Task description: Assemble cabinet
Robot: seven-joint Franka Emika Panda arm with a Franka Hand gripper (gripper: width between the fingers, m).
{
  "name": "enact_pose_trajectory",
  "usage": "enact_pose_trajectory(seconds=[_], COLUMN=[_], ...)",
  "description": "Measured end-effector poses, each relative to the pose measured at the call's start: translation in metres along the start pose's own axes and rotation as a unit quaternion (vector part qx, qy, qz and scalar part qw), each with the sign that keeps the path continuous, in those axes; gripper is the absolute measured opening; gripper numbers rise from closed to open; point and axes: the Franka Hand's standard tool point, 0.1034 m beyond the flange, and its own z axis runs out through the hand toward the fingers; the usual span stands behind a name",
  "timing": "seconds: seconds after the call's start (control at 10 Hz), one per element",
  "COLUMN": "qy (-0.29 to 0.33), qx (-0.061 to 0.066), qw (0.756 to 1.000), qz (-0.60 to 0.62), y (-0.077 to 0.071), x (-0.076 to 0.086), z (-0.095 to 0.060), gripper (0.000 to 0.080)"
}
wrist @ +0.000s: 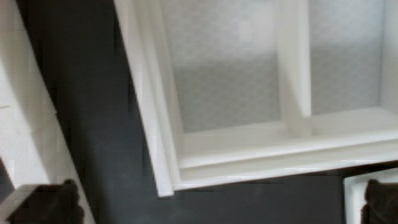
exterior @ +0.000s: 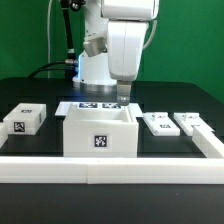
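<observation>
The cabinet box (exterior: 98, 130) is a large white open-topped box with a tag on its front, in the middle of the black table. In the wrist view I see into the box (wrist: 267, 90), with a divider and a thick rim. Two small flat tagged panels (exterior: 158, 123) (exterior: 188, 122) lie to the exterior view's right of the box. My gripper (exterior: 123, 97) hangs just above and behind the box's back right corner. In the wrist view the gripper (wrist: 210, 207) is open and empty over bare dark table beside the rim, a fingertip (wrist: 45, 205) showing at each bottom corner.
A small white tagged block (exterior: 27, 119) sits at the exterior view's left. The marker board (exterior: 85, 105) lies behind the box. A white rail (exterior: 110, 165) runs along the table's front, with a side rail (exterior: 210, 140) at the exterior view's right.
</observation>
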Motion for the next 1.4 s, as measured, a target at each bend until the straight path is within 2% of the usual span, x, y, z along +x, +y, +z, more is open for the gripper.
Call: enact_pose_trajectory(seconds=[0.3, 0.5, 0.6, 0.7, 1.0, 1.1, 1.4], qy=[-0.001, 0.001, 0.000, 0.001, -0.001, -0.001, 0.003], qx=[0.006, 0.006, 0.011, 0.010, 0.021, 0.021, 0.019], qw=[1.000, 1.000, 0.999, 0.999, 0.999, 0.999, 0.999], qz=[-0.001, -0.028, -0.031, -0.034, -0.034, -0.036, -0.037], y=[-0.012, -0.035, -0.047, -0.055, -0.070, -0.076, -0.103], x=[-0.002, -0.011, -0.014, -0.016, -0.019, -0.019, -0.026], z=[0.003, 0.014, 0.019, 0.021, 0.025, 0.029, 0.045], gripper=[0.0798, 0.0798, 0.0798, 0.0798, 0.0798, 0.0798, 0.0798])
